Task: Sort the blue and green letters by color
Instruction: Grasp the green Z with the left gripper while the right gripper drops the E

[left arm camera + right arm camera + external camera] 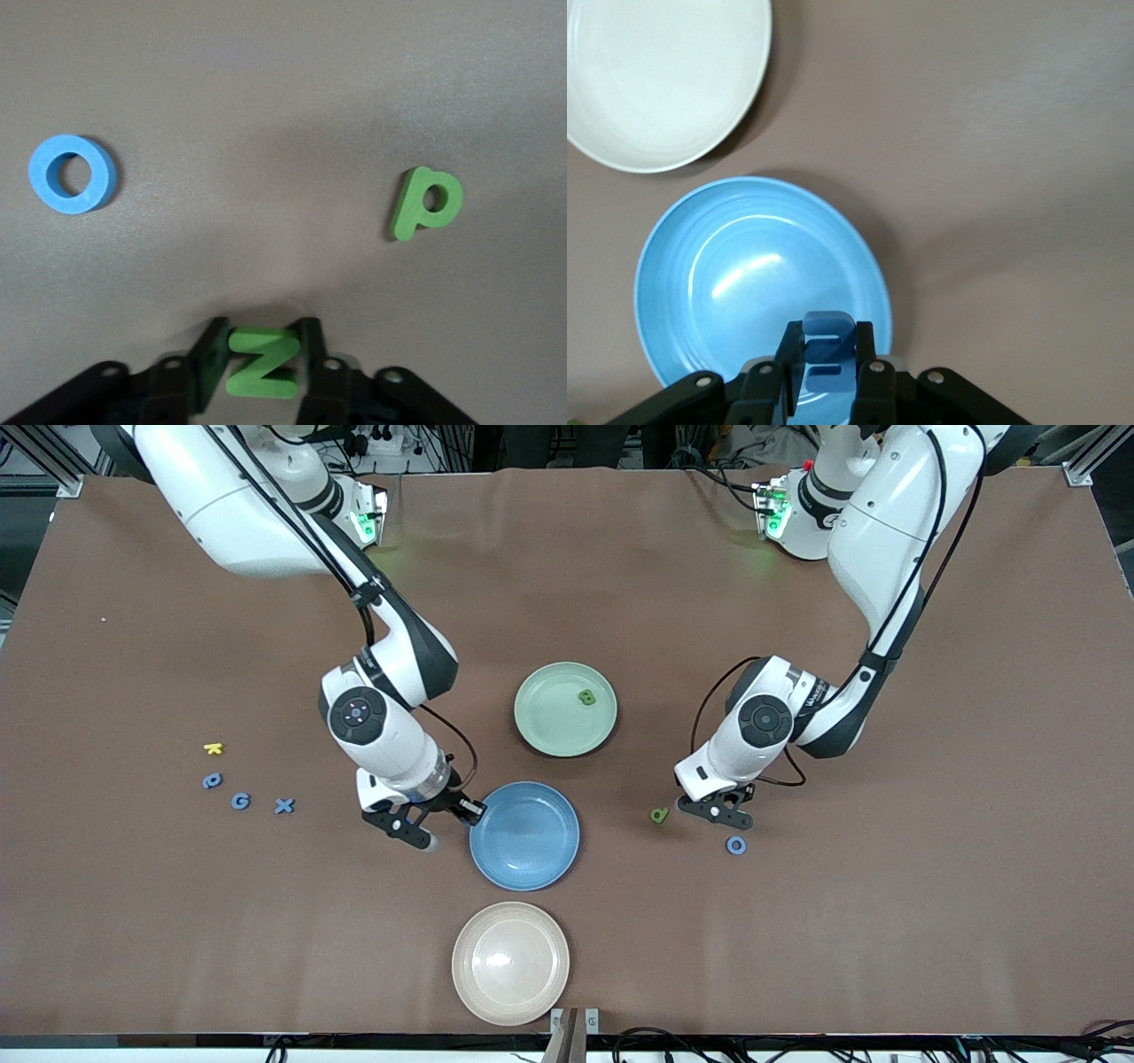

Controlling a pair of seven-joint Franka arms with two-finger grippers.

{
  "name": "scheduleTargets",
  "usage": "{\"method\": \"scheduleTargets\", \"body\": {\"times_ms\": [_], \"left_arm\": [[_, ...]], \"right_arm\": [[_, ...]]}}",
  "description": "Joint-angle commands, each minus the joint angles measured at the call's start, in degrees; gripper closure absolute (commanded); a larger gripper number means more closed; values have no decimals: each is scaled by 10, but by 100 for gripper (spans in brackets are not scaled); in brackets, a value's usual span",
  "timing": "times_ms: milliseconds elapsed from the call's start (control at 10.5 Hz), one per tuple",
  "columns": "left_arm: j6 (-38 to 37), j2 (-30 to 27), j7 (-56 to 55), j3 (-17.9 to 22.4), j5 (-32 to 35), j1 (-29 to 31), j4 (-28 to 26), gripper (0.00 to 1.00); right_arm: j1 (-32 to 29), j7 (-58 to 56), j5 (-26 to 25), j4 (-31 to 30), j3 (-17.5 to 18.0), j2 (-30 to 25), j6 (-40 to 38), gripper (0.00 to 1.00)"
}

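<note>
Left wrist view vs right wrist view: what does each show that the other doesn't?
Left wrist only: the left pincer closed around a green N, with a blue O and a green P lying on the table.

Right wrist only: the right pincer shut on a blue letter over the blue plate, with the cream plate beside it.

Shared: only the brown table.

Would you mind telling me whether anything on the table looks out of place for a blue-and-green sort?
One thing: a yellow letter lies beside the blue letters toward the right arm's end, matching neither sort colour. Nothing is spilled or damaged.
</note>
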Motion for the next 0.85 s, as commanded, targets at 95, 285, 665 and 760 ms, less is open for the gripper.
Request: {"method": "scheduleTargets", "body": {"times_ms": [95,285,665,760], "left_arm": [[-7,-3,3,0,14,9,-7,94],[-17,-12,-1,-2,13,9,-4,100],[-63,-35,-64,-40,-15,-8,15,100],[-63,-35,-98,-61,-15,-9,16,100]], "right_arm": [[21,8,-33,53,1,53,45,99],[34,10,-43,53,1,57,59,44],[30,11,-44,60,4,37,62,0],[14,0,-45,40,4,22,50,0]]}}
